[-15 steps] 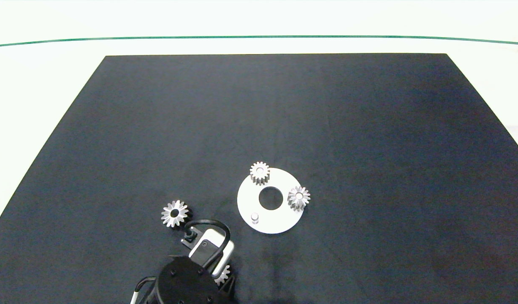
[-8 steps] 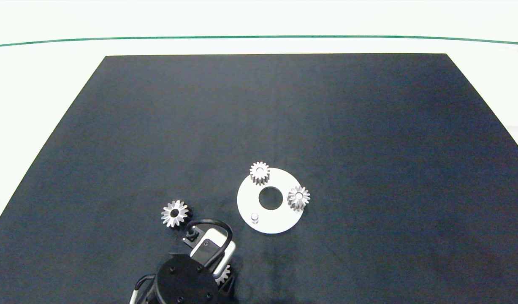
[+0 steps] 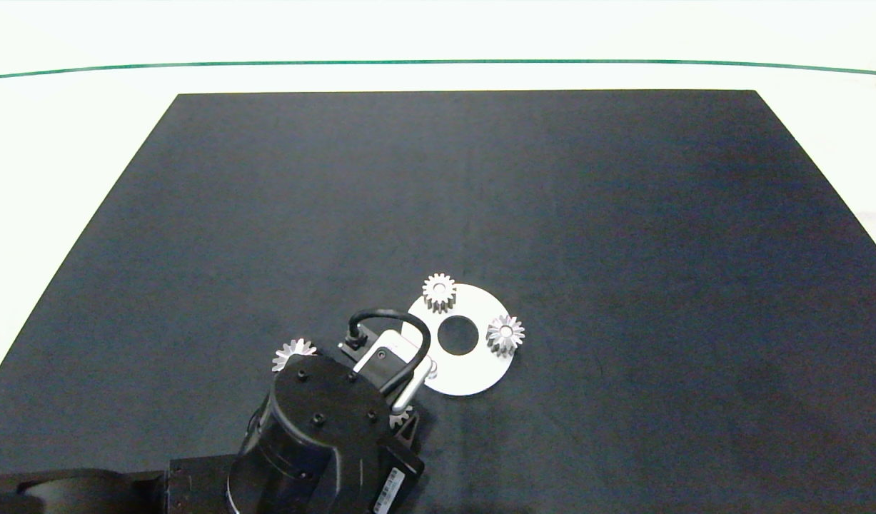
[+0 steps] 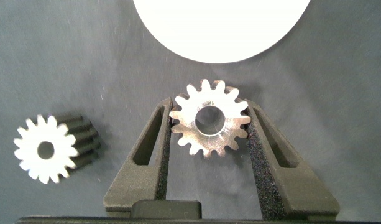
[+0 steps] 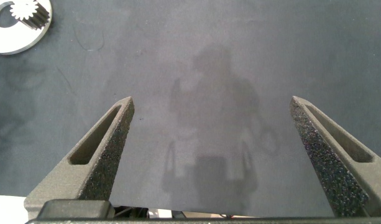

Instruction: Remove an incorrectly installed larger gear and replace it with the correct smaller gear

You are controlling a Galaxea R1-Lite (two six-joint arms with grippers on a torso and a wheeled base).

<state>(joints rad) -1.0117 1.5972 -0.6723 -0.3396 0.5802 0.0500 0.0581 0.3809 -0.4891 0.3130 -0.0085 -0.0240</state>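
Note:
My left gripper (image 4: 210,113) is shut on the smaller gear (image 4: 209,119), holding it above the dark mat just short of the white disc's (image 4: 221,31) edge. In the head view only a sliver of this gear (image 3: 400,416) peeks out from under the left wrist. The larger gear (image 3: 293,350), star-like with long pointed teeth, lies loose on the mat left of the arm and shows in the left wrist view (image 4: 46,149). Two small gears (image 3: 439,291) (image 3: 505,334) sit on the disc (image 3: 473,371). The right gripper (image 5: 212,109) hangs open over bare mat.
The left wrist covers the disc's near-left part in the head view. The disc has a round centre hole (image 3: 457,335). The black mat (image 3: 480,200) lies on a white table. A disc edge with a gear (image 5: 22,15) shows in the right wrist view.
The left arm has moved away from the front edge toward the white disc with the smaller gear in its grip. It now covers part of the disc's near-left peg and part of the larger gear.

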